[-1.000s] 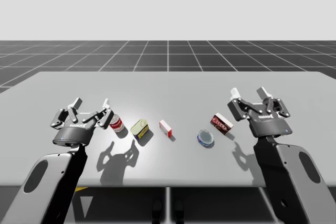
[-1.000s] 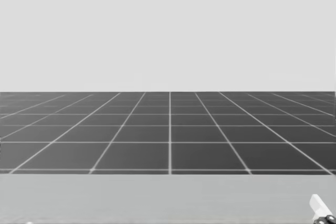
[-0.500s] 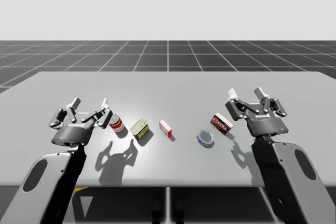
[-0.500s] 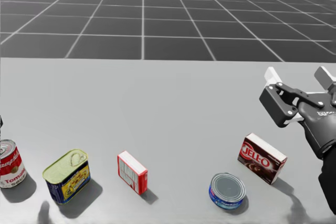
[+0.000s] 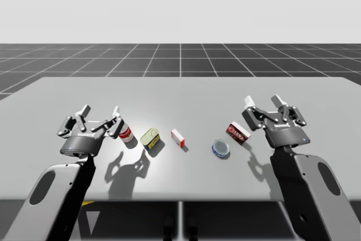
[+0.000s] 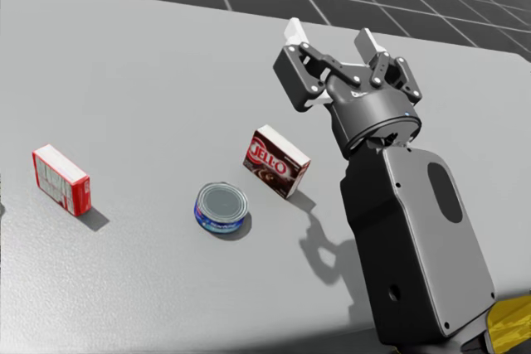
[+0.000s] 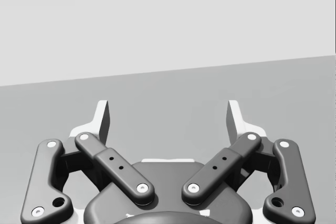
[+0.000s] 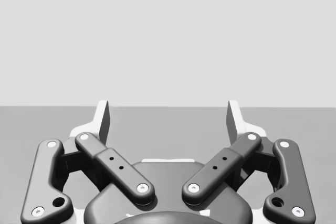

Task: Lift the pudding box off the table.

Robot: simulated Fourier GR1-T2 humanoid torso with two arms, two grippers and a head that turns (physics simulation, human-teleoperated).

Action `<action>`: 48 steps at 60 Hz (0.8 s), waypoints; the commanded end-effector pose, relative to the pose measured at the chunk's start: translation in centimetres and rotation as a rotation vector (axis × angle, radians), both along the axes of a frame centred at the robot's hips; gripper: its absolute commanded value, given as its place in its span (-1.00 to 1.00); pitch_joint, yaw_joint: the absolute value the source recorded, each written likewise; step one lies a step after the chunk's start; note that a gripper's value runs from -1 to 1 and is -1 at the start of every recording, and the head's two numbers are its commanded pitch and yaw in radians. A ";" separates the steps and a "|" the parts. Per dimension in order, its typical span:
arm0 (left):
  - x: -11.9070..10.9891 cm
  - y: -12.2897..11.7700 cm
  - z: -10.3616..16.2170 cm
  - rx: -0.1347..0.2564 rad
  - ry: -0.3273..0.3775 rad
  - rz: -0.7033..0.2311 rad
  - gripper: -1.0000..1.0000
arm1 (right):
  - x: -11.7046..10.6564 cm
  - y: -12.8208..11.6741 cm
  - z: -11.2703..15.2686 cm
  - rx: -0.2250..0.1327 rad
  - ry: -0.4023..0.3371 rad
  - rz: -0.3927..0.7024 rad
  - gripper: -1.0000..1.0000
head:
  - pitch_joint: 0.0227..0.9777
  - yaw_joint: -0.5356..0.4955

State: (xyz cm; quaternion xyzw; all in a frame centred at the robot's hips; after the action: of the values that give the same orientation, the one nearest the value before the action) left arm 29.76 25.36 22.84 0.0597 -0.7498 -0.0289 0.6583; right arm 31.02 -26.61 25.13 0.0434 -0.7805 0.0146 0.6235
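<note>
The pudding box [image 5: 238,132], dark red with a white side, lies on the grey table [image 5: 180,94]. In the head view the pudding box [image 6: 277,162] sits just ahead of a flat blue can. My right gripper [image 5: 264,103] hovers open above and slightly to the right of the box, apart from it. The head view has my right gripper [image 6: 330,35] raised beyond the box, fingers spread. In the right wrist view the right gripper [image 8: 168,111] holds nothing. My left gripper [image 5: 100,110] stands open beside a red can, and the left gripper [image 7: 168,111] is empty.
A red soup can [image 5: 126,133], a yellow-topped blue tin [image 5: 150,138] and a small red-and-white box [image 5: 178,137] stand in a row to the left. A flat blue round can [image 5: 221,148] lies close to the pudding box's left. The table's front edge [image 5: 180,200] runs below.
My head has turned down and to the right, bringing the pudding box and right arm into view. The right gripper has edged slightly left, and the left gripper slightly right.
</note>
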 end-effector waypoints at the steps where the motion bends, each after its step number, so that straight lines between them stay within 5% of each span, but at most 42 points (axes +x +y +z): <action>1: 0.0 -0.2 -0.1 -0.001 0.002 -0.003 -1.00 | -0.7 0.4 0.2 0.033 0.005 0.046 -1.00 | 0.62 -0.72; 20: -0.1 -0.2 0.0 -0.013 0.004 -0.008 -1.00 | -4.8 -1.0 0.5 -0.044 0.048 0.238 -1.00 | 0.61 -0.72; 48: -0.2 -0.4 -0.1 -0.019 0.012 -0.007 -1.00 | -7.3 -4.0 -6.3 -0.114 0.132 0.318 -1.00 | 0.61 -0.74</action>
State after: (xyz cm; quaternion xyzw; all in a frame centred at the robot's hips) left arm 29.62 25.01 22.85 0.0520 -0.7474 -0.0257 0.6618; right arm 24.36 -30.06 21.25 0.1263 -0.7330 0.1408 0.6533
